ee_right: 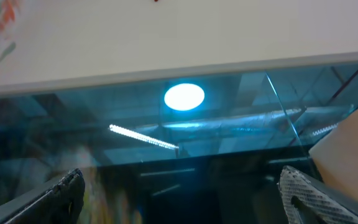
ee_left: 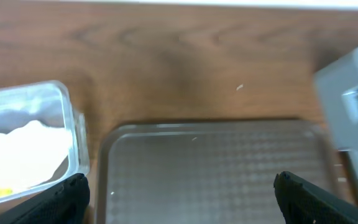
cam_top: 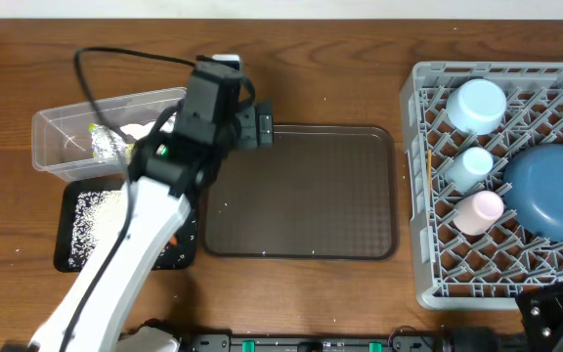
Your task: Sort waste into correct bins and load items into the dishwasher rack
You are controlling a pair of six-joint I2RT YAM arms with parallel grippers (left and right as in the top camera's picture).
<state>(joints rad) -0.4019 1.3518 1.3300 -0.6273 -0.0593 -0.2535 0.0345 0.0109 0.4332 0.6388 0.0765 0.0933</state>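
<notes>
The clear tub (cam_top: 57, 137) at the left holds white tissue (cam_top: 137, 130), silver foil (cam_top: 106, 145) and a yellow-green wrapper (cam_top: 96, 129). The black tray (cam_top: 66, 256) in front of it holds rice grains (cam_top: 94, 215); an orange bit (cam_top: 176, 240) shows by my arm. The grey rack (cam_top: 428, 264) at the right holds the pale bowl (cam_top: 479, 105), light blue cup (cam_top: 472, 166), pink cup (cam_top: 479, 210), blue plate (cam_top: 550, 191) and chopsticks (cam_top: 429, 166). My left gripper (cam_top: 262, 125) (ee_left: 182, 205) is open and empty over the brown tray's far left corner. My right gripper (ee_right: 179, 199) is open and empty, facing away from the table.
The large brown serving tray (cam_top: 301, 191) (ee_left: 210, 168) lies bare in the middle. The tub (ee_left: 30, 143) is just left of my left fingers. The right arm (cam_top: 555, 308) rests at the front right, beside the rack's near corner.
</notes>
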